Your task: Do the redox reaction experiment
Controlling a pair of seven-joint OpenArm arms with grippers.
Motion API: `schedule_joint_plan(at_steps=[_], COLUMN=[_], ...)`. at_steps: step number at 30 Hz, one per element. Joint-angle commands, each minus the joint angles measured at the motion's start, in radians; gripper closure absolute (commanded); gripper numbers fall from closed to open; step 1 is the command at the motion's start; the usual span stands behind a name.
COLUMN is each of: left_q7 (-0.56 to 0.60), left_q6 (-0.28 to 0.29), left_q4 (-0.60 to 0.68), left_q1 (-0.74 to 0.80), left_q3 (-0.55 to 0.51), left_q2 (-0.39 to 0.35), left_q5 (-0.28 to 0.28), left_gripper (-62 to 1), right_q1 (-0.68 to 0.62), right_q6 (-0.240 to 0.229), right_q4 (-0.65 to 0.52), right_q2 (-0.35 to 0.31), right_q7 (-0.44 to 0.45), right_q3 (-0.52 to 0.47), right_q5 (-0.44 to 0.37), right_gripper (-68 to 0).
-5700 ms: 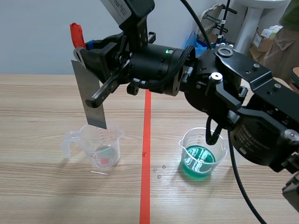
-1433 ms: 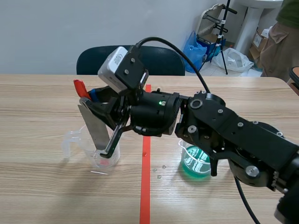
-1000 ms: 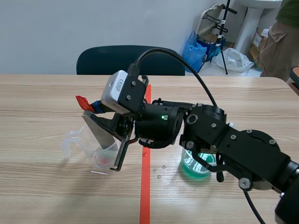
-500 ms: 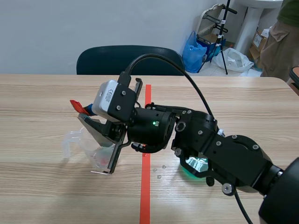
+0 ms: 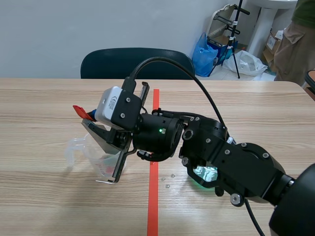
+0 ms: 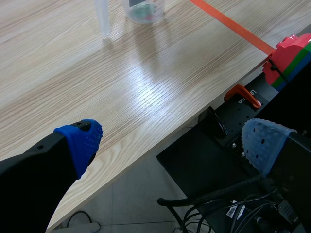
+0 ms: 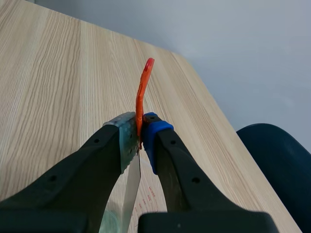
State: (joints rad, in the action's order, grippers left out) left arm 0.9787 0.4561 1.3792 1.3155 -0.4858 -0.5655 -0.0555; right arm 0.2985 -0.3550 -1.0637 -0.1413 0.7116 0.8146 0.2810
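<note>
right tool point(image 7: 139, 140) has lowered the metal strip point(image 5: 102, 141) into the beaker point(image 5: 96, 160), tilted.

On my scene cam the right arm point(image 5: 231, 157) sits right over the green beaker point(image 5: 203, 173), so I only get a sliver of green. The right gripper's fingers also cover part of the spot where the metal strip point(image 5: 98, 138) meets the clear cup point(image 5: 91, 156). On the right wrist cam the strip's lower end runs out of frame under the right gripper point(image 7: 140, 137). The left wrist cam clips the clear cup point(image 6: 144, 10) far ahead of the left gripper point(image 6: 172, 143), so I can't make out its contents.
</note>
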Motion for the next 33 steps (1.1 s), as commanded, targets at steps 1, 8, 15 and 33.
schedule_joint_plan(at_steps=[1, 8, 15, 33], left_q7=[0.019, 0.019, 0.019, 0.019], left_q6=[0.003, 0.003, 0.003, 0.003], left_q4=[0.010, 0.010, 0.010, 0.010], left_q1=[0.001, 0.001, 0.001, 0.001], left_q3=[0.000, 0.000, 0.000, 0.000], left_q2=[0.002, 0.002, 0.002, 0.002], left_q5=[0.011, 0.014, 0.014, 0.014], left_gripper=[-61.5, -61.5, -61.5, -61.5], right_q1=[0.017, 0.017, 0.017, 0.012], right_q6=[0.003, 0.003, 0.003, -0.111], right_q4=[-0.009, -0.009, -0.009, -0.009], right_q2=[0.009, 0.009, 0.009, 0.008], right_q7=[0.021, 0.020, 0.020, -0.023], right_q3=[0.000, 0.000, 0.000, 0.000], right_q5=[-0.015, -0.015, -0.015, -0.015], right_gripper=[-2.0, -2.0, -4.9, -67.9])
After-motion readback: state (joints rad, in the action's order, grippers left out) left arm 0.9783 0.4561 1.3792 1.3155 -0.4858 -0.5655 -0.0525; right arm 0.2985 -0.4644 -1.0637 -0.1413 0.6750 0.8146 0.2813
